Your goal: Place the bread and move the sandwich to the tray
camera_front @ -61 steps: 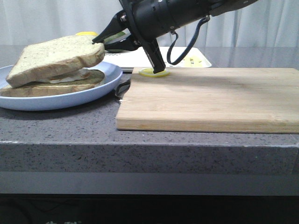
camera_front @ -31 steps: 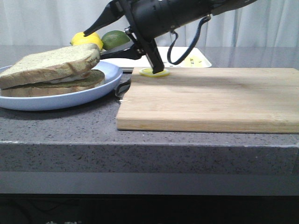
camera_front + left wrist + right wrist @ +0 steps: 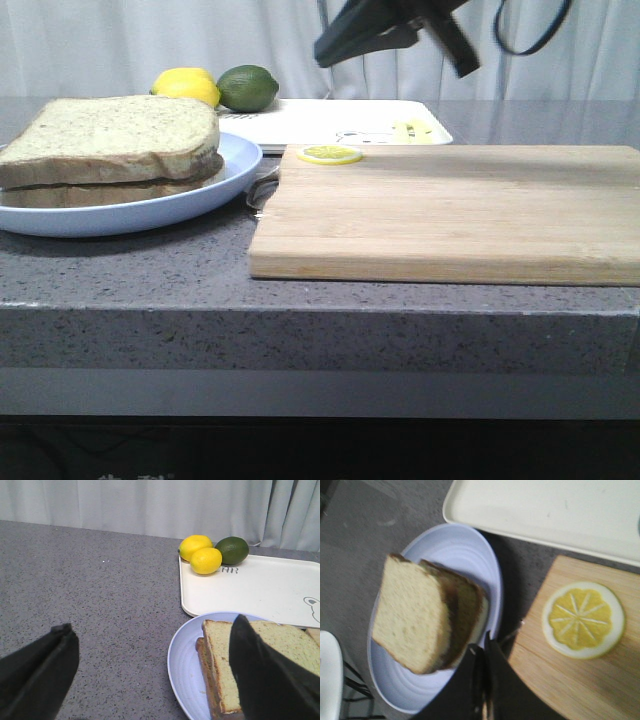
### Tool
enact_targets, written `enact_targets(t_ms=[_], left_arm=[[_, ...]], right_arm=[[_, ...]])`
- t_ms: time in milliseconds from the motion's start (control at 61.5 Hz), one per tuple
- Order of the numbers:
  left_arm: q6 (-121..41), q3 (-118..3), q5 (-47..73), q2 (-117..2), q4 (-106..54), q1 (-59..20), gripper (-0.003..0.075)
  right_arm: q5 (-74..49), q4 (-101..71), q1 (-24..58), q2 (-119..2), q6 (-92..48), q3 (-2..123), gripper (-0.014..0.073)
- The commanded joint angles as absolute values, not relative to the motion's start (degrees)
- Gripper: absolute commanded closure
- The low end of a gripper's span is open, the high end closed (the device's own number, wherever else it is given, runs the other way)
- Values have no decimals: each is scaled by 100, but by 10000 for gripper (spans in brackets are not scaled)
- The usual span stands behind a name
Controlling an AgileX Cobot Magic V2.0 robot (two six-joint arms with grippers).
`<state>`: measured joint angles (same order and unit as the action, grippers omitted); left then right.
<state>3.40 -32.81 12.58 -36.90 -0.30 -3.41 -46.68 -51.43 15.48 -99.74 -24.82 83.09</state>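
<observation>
The sandwich (image 3: 110,160) lies on the pale-blue plate (image 3: 150,210) at the left of the counter. The bread (image 3: 110,135) is its top slice, lying flat and free of any gripper; it also shows in the right wrist view (image 3: 410,615) and the left wrist view (image 3: 220,650). The egg is hidden between the slices. My right gripper (image 3: 322,52) is shut and empty, raised above the cutting board's far-left corner. My left gripper (image 3: 151,625) is open and empty, held back out of the front view. The white tray (image 3: 340,120) lies behind the plate.
A light wooden cutting board (image 3: 450,210) fills the right of the counter, with a lemon slice (image 3: 330,154) at its far left corner. Two lemons (image 3: 200,555) and a lime (image 3: 231,550) sit at the tray's far left corner (image 3: 260,590).
The tilted bread slice came down flat onto the sandwich and was let go. My right gripper then rose and drew back to the right, and its fingers came together.
</observation>
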Motion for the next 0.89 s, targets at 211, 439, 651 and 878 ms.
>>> enact_targets(t_ms=[211,439,651,878], left_arm=[[366,-3503,815,-3731,-66,-336,120],[366,-3503,815,-3731,-66,-336,120],[366,-3503,815,-3731,-66,-336,120],[366,-3503,815,-3731,-66,-336,120]], right_arm=[[-6209,272,1451,-9101,331,9220,655],[-6772,712,646,-8767,542,9214,655],[-6479,568,-84,-8232,542,8975,655],[-4470,405,-80,-6589,542,6949,655]])
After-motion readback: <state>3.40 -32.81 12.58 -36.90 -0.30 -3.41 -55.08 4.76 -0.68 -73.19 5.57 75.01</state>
